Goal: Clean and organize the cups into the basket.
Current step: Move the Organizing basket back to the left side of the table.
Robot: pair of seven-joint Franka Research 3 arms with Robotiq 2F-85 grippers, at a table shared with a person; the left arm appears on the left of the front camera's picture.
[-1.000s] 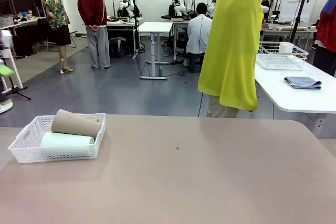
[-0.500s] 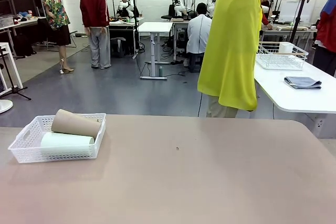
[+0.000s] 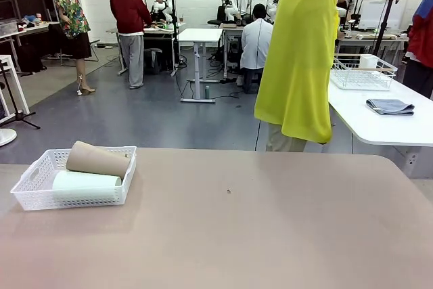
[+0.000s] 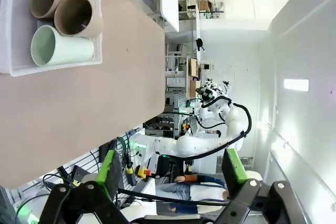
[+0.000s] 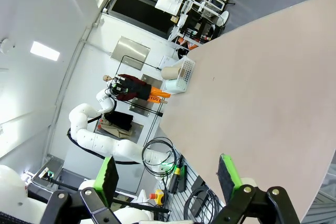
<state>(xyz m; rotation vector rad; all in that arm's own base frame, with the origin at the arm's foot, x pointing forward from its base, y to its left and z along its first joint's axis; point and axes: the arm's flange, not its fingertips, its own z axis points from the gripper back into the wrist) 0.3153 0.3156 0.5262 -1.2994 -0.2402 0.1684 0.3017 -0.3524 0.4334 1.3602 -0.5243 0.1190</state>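
Note:
The white lattice basket (image 3: 34, 174) stands at the table's far left corner. A brown cup (image 3: 98, 160) and a pale mint cup (image 3: 84, 181) lie on their sides in it. In the left wrist view the basket (image 4: 7, 35) holds two brown cups (image 4: 77, 17) side by side and the mint cup (image 4: 60, 48), mouths toward the camera. My left gripper (image 4: 172, 170) hangs open and apart from the basket, with nothing between its green-padded fingers. My right gripper (image 5: 169, 177) is open and bare too, high off the table, with the basket (image 5: 185, 74) far off.
A person in a yellow cape (image 3: 298, 52) stands beyond the far edge of the brown table (image 3: 270, 221). A white side table (image 3: 379, 123) at right carries a wire basket (image 3: 362, 72) and a folded grey cloth (image 3: 390, 106).
Nothing on the table has moved and both grippers stay open. In the background a person in a red top has stepped to the right.

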